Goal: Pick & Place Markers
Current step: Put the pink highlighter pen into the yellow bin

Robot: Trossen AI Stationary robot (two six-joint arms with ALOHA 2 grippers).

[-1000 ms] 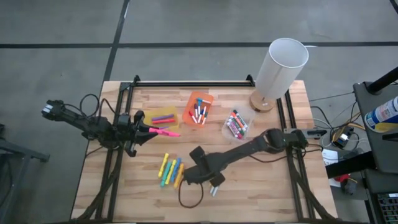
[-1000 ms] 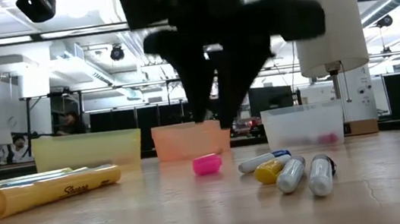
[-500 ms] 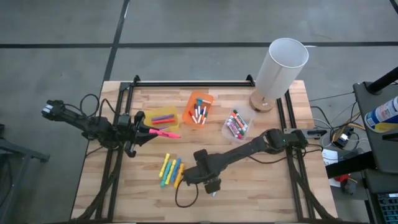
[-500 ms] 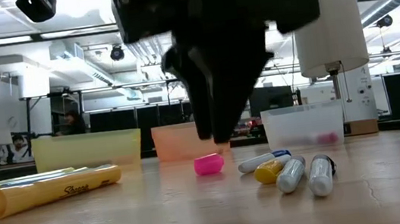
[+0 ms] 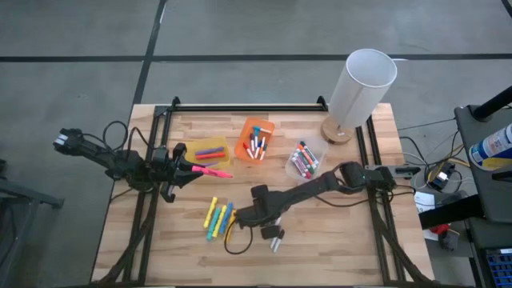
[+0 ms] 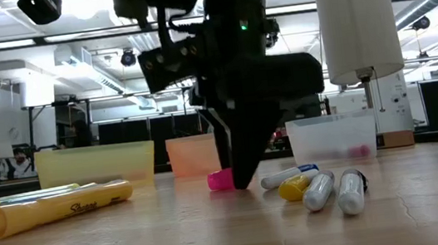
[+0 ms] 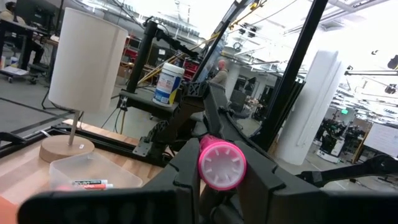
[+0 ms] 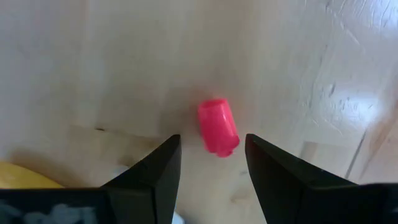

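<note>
A pink marker [image 5: 212, 170] sticks out of my left gripper [image 5: 190, 167], which is shut on it over the table's left side, beside the yellow bin [image 5: 210, 150]. My right gripper [image 6: 238, 179] points down at mid-table, open. A small pink cap [image 8: 218, 127] lies on the wood between and just ahead of its fingertips; the fingers stand on either side without touching it. Several yellow, green and blue markers [image 5: 220, 219] lie flat to the left of it. Pale markers [image 6: 319, 187] lie on the table closer to the front edge. My left gripper pinches the pink marker between its two fingers [image 7: 186, 177] at the marker's butt end [image 7: 222, 164]. The fingers come level from the table's left, and the marker lies along them. It sticks out toward the table's right, roughly level and clear of the table.
An orange bin [image 5: 256, 140] and a clear bin [image 5: 304, 160] hold markers at the back. A white lamp [image 5: 360, 80] stands at the far right. Black frame rails [image 5: 240, 106] line the table's edges. A cable loop [image 5: 240, 244] lies under my right arm.
My right gripper has come down to the table over the pink cap and rolled about its own axis while sinking. The cap lies where it was.
</note>
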